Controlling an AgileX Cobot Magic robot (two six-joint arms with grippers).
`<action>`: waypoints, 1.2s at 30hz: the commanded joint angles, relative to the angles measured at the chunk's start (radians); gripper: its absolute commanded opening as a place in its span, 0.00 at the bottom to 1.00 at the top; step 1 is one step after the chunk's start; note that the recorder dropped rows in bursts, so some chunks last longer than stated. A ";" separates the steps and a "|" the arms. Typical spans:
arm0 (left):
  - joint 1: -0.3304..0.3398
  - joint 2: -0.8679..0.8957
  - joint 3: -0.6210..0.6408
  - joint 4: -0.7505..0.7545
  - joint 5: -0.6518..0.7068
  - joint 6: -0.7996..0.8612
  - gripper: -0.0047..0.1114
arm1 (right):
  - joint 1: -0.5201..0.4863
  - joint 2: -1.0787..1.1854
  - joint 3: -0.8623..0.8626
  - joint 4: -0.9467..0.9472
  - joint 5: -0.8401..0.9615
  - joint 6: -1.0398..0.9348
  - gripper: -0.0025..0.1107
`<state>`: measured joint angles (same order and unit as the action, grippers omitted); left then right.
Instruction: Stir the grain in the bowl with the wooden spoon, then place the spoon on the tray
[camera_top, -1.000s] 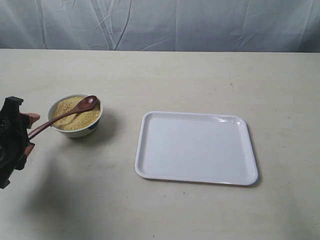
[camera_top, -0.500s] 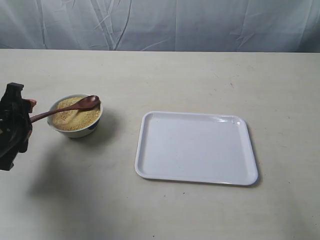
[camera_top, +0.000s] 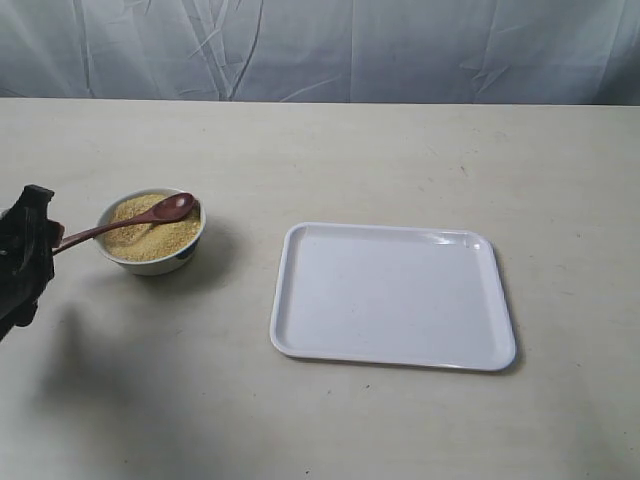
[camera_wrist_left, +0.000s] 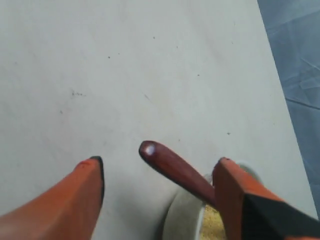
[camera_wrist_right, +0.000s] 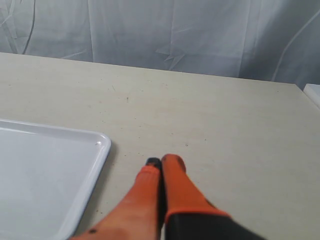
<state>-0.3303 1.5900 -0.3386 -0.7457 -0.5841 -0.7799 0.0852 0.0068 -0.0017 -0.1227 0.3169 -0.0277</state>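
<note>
The small white bowl (camera_top: 155, 264) of yellowish grain (camera_top: 150, 240) stands at the table's left. The dark wooden spoon (camera_top: 130, 223) lies with its head on the grain and its handle sticking out over the rim to the left. My left gripper (camera_top: 50, 243) is open around the handle's end. In the left wrist view the handle (camera_wrist_left: 175, 169) runs between the orange fingers (camera_wrist_left: 80, 195), close against one of them, above the bowl rim (camera_wrist_left: 185, 220) and grain (camera_wrist_left: 212, 226). My right gripper (camera_wrist_right: 162, 161) is shut and empty beside the white tray (camera_wrist_right: 45, 170), and is out of the exterior view.
The large white tray (camera_top: 285, 300) lies flat right of the bowl with nothing on it. A grey cloth backdrop (camera_top: 320, 50) hangs behind the table's far edge.
My left gripper has shifted back and to the left. The spoon's handle has swung from pointing front-left to nearly level, with its head still in the bowl.
</note>
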 joint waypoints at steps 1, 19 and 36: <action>0.002 0.004 -0.003 0.107 0.036 -0.197 0.57 | -0.004 -0.007 0.002 -0.001 -0.012 0.001 0.02; 0.002 0.132 -0.003 0.198 -0.158 -0.530 0.57 | -0.004 -0.007 0.002 -0.001 -0.012 0.001 0.02; 0.002 0.132 -0.003 0.123 -0.201 -0.521 0.35 | -0.004 -0.007 0.002 -0.001 -0.012 0.001 0.02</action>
<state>-0.3303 1.7157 -0.3409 -0.6072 -0.7711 -1.3035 0.0852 0.0068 -0.0017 -0.1227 0.3169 -0.0277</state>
